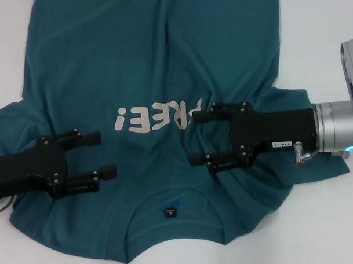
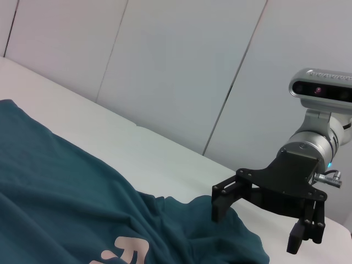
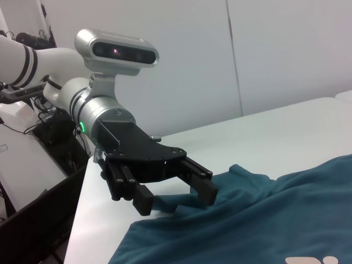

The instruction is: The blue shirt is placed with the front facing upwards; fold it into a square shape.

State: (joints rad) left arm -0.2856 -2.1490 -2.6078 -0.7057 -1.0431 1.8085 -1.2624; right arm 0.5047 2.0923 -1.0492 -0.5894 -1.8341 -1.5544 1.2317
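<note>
While flat, one blue shirt (image 1: 149, 79), two open grippers: left gripper (image 1: 104, 155), right gripper (image 1: 198, 137).

1. We see bright, even overhead light on the white desk (image 1: 319, 44).
2. Soft, faint shadows sit in the folds of the blue shirt (image 1: 138, 67).
3. All three views look sharp, without glare.
</note>
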